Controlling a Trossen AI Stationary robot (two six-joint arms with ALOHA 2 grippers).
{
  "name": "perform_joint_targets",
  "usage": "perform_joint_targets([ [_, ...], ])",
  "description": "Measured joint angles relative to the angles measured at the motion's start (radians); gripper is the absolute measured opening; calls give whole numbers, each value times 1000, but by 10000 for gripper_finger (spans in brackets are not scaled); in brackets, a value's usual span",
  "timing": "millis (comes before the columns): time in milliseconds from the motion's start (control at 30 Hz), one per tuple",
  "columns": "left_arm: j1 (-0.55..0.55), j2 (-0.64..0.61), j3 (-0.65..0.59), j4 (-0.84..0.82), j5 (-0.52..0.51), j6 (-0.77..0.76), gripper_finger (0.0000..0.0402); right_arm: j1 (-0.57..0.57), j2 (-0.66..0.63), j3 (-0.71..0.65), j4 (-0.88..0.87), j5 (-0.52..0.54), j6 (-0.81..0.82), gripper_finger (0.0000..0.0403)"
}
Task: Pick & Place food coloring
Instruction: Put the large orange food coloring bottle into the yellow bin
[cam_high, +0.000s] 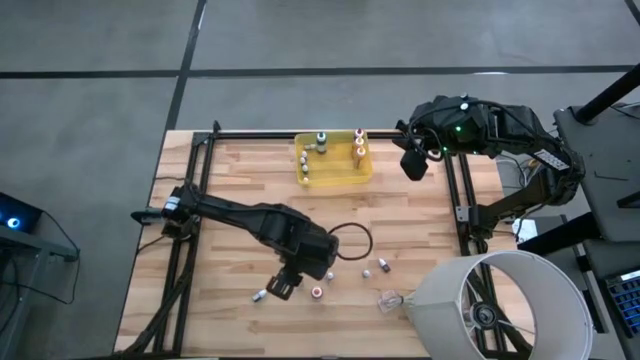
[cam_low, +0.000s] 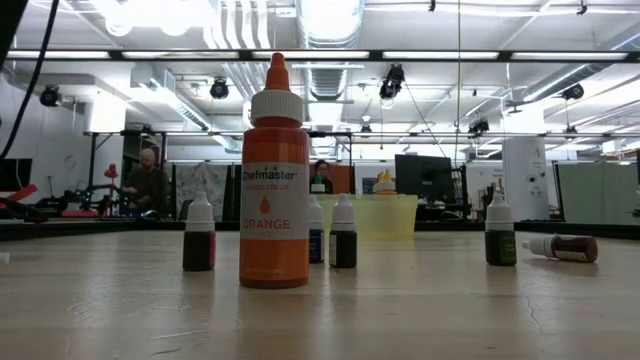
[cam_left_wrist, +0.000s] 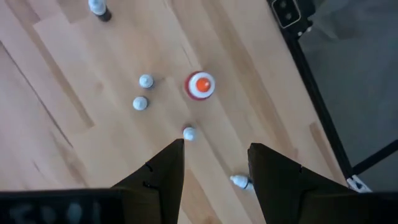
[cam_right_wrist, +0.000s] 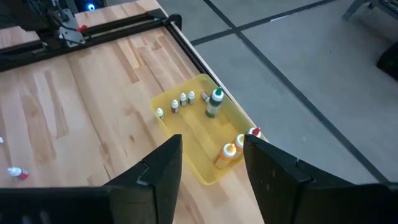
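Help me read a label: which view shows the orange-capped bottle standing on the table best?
The low view: the orange bottle stands upright, close, label facing the camera. The left wrist view shows its cap from above; the high view, a speck; the right wrist view, nothing.

High view: overhead, straight down, whole table (cam_high: 240, 170) and both arms; low view: table height, level across, orange bottle (cam_low: 274, 175) very near, room behind; left wrist view: steeply down, close over the same orange bottle; right wrist view: higher, slanting down on tray (cam_right_wrist: 198, 138), shared with high view.
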Motion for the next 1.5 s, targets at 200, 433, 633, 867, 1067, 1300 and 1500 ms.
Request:
perform_joint_targets([
  [200,-22,6,0,79,0,-55,149,0,0,0,-22,0,-8,164],
  [433,-24,6,-18,194,0,-40,149,0,0,0,-23,0,-35,164],
  [633,-25,6,-104,274,0,-66,149,0,0,0,-26,-1,-34,164],
  [867,-54,7,-238,393,9,-74,149,0,0,0,-41,-18,-34,164],
  [1067,-61,7,-276,426,-21,-91,149,0,0,0,-41,-19,-30,164],
  [1300,-63,7,-327,431,-21,-96,149,0,0,0,-41,-19,-30,164],
  [1500,-62,7,-348,451,-19,-88,149,0,0,0,-40,-19,-29,164],
])
